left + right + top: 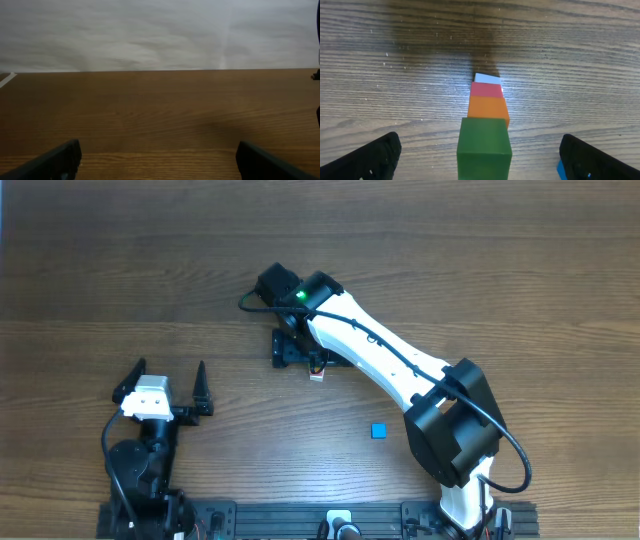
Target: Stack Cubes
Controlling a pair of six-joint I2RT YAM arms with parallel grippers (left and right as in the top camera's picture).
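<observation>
Green-topped cube stack [487, 120], blue cube [378, 430] apart

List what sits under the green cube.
Directly below the green cube is an orange cube, then a red cube, then a pale cube on the wooden table. Each is partly covered by the one above.

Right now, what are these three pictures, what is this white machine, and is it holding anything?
Two robot arms stand at a wooden table, each ending in a two-finger gripper. One picture looks down from overhead; the other two come from cameras on each arm's wrist. The right arm extends over a stack of four cubes: a green cube on top, then an orange cube, a red cube and a pale cube at the bottom. The right gripper is open over the stack, holding nothing. The left gripper is open too, over bare wood. A small blue cube lies alone on the table.
</observation>
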